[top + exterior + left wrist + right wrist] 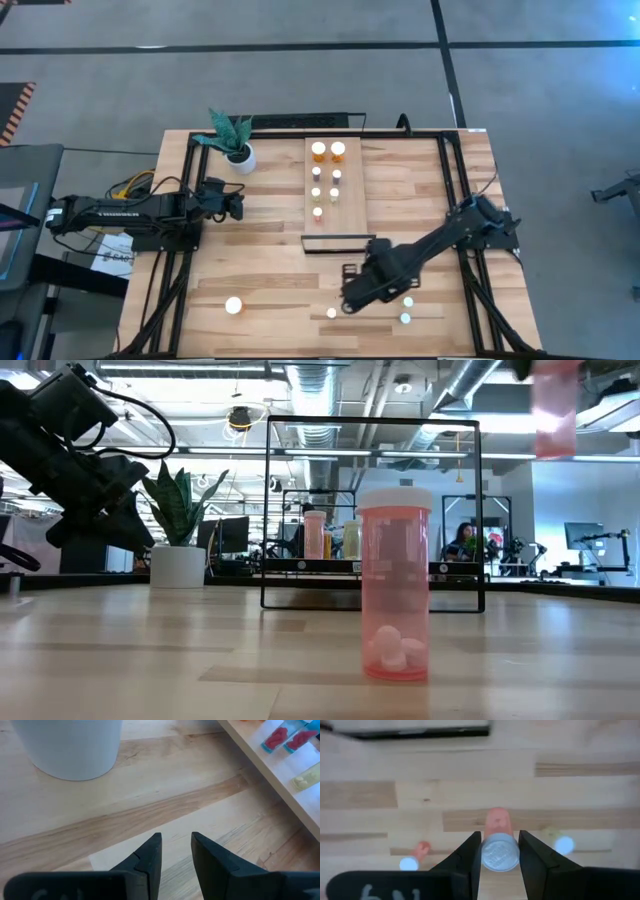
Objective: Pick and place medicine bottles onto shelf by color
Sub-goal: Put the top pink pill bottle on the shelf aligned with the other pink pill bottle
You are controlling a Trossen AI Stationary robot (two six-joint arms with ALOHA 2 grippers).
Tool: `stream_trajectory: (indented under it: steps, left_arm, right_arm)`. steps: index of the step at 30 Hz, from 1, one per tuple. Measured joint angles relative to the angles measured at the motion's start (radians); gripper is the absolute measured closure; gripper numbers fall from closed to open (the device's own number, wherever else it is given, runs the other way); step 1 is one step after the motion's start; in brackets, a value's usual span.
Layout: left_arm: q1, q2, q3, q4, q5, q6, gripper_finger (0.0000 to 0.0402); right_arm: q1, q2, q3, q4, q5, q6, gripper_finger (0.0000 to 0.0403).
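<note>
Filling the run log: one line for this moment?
right gripper: shut on orange bottle, lifted | left gripper: open, idle near plant pot | shelf: partly filled

left hand (176, 852): slightly parted, idle | right hand (500, 851): clamped, raised

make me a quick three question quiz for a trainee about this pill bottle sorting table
1. True or false: the right gripper has its fingers on either side of a white-capped bottle.
2. The left gripper is nearest which: A) the plant pot, B) the big orange bottle at the table's front edge, C) the shelf's black frame?
3. How many bottles on the shelf are the large orange kind?

Key: 1 true; 2 A; 3 two, side by side at the shelf's far end.
</note>
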Motion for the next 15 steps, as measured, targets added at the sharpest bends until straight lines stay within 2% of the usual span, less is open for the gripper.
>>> stream_trajectory:
  steps: [9,15]
  left_arm:
    - [0.000,0.000,0.000,0.000,-0.001,0.000,0.0310]
    - [0.000,0.000,0.000,0.000,-0.002,0.000,0.0310]
  right_arm:
    - [0.015,-0.300,-0.316,-0.002,-0.019,0.155,0.0284]
    - [-0.077,-0.489,-0.465,0.000,-0.004,0.180,0.0284]
